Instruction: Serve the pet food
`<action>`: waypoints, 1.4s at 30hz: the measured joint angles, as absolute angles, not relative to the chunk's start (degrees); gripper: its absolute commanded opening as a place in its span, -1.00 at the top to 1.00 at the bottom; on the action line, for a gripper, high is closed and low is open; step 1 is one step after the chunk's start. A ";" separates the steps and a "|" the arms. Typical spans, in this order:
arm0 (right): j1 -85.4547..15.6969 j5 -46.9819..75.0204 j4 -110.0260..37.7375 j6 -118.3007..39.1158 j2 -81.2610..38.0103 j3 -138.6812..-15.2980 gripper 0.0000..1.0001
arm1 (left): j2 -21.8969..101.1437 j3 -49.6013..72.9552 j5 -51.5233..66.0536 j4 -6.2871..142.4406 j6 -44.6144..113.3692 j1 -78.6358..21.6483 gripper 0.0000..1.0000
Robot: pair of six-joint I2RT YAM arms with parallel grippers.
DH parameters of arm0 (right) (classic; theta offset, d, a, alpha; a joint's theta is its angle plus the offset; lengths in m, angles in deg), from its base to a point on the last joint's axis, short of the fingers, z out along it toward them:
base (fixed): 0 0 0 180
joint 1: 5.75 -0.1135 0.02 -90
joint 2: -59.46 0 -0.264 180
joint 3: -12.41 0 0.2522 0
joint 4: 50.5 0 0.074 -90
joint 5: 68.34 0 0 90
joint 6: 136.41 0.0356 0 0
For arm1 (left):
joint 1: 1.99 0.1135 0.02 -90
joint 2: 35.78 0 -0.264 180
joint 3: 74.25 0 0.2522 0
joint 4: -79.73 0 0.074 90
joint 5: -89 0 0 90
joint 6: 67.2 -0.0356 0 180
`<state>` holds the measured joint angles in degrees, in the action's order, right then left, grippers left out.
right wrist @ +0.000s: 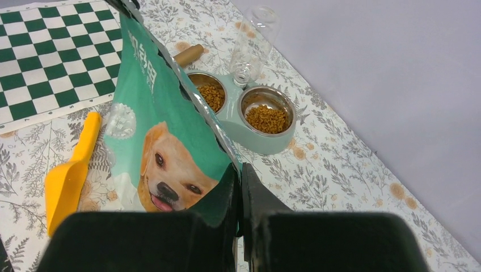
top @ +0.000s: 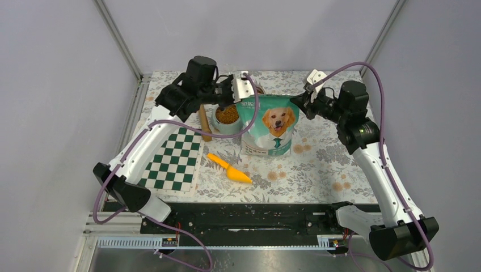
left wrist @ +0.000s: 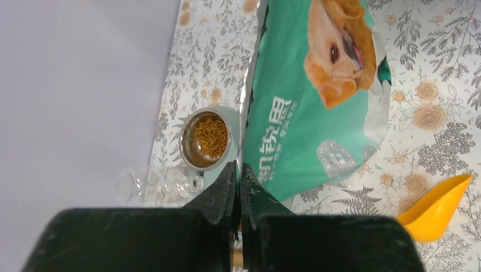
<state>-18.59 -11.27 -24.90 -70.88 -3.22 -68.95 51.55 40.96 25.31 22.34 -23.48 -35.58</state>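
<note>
Brown pet food (right wrist: 266, 118) in bowls (right wrist: 260, 145), upright bag (right wrist: 170, 136) pinched by left gripper (left wrist: 238, 173), right gripper (right wrist: 239, 174)

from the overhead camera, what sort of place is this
Probably a robot test cell staged as a pet-feeding corner: bare grey walls on metal frame posts, a floral tablecloth, and a twin-bowl feeder of pet food beside a dog-food bag.

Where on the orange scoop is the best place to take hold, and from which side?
Probably the narrow handle of the orange scoop, from straight above, jaws across its width. It lies flat, with the handle on the side of the checkered mat; the bowl end looks too wide.
</note>
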 measured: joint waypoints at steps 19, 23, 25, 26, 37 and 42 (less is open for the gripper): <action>-13.50 -16.62 -19.05 -74.55 -0.07 -74.54 -0.68 | 44.05 38.47 19.49 11.78 -20.58 -21.26 -0.12; -13.52 -20.36 -18.37 -74.53 -0.33 -77.38 -0.70 | 44.03 38.20 26.07 15.43 -16.10 -22.79 -0.33; -13.50 -21.78 -17.08 -74.59 -1.19 -78.70 -0.68 | 44.05 37.55 28.54 18.95 -14.20 -25.11 -0.39; -13.50 -22.22 -16.36 -74.64 -1.67 -79.22 -0.67 | 44.07 37.33 29.40 20.24 -13.56 -26.44 -0.44; -13.50 -27.51 -4.31 -75.49 -13.99 -92.27 -0.42 | 53.14 43.01 32.06 31.58 -10.92 -37.85 -0.59; -13.50 -29.06 -0.10 -77.08 -16.77 -94.11 -0.18 | 60.25 47.99 32.43 32.17 -10.26 -39.80 -0.53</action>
